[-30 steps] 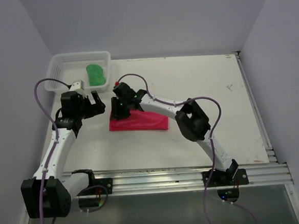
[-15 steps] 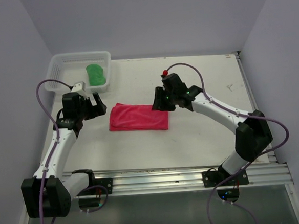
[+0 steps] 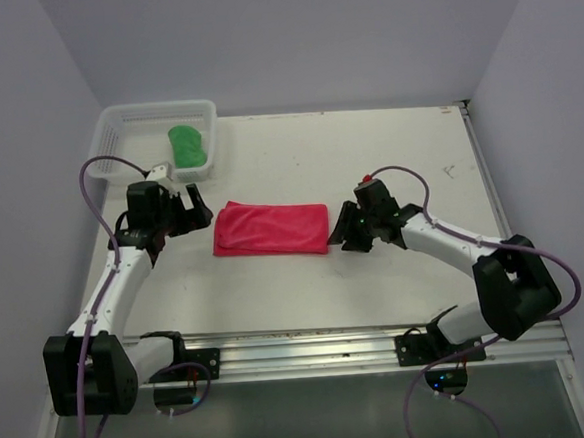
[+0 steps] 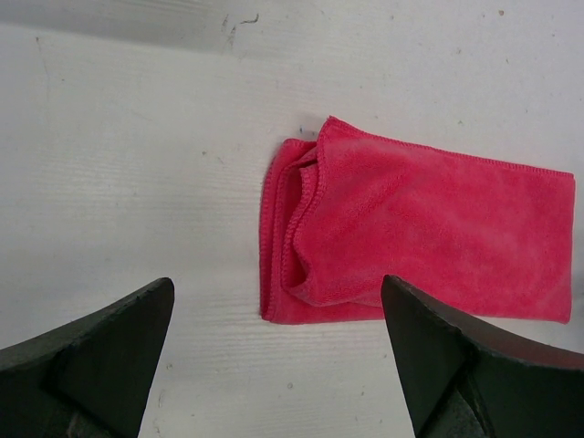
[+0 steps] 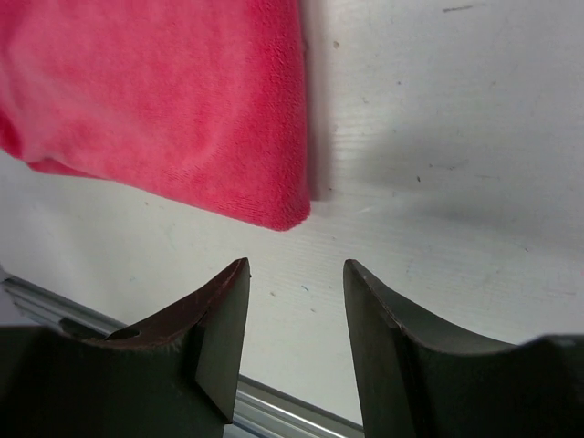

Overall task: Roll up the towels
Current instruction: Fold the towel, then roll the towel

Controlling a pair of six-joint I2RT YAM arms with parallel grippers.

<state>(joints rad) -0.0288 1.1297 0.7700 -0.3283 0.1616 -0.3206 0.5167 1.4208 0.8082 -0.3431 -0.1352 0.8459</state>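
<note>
Two towels on the table (image 3: pixel 398 151), counted in the top view. The pink-red towel (image 3: pixel 271 228) lies flat mid-table as a long rectangle; we take it as our reference. The green towel (image 3: pixel 188 146) sits bunched inside the one white mesh basket (image 3: pixel 103 157), beyond and to the left of the pink-red towel.

Two grippers, both empty. The left gripper (image 3: pixel 196 208) hangs just off the pink-red towel's left end, jaws spread wide with nothing between them. The right gripper (image 3: pixel 345 233) sits just off its right end, at the near corner, jaws parted and clear of the cloth.

View differences:
- Only the top view shows the green towel and the basket.
- Only the left wrist view shows that the pink-red towel's left end is doubled over, with loose layers curling at the edge.
- Only the right wrist view shows the towel's near right corner close up, and beyond the fingers a metal rail (image 5: pixel 274 411).
</note>
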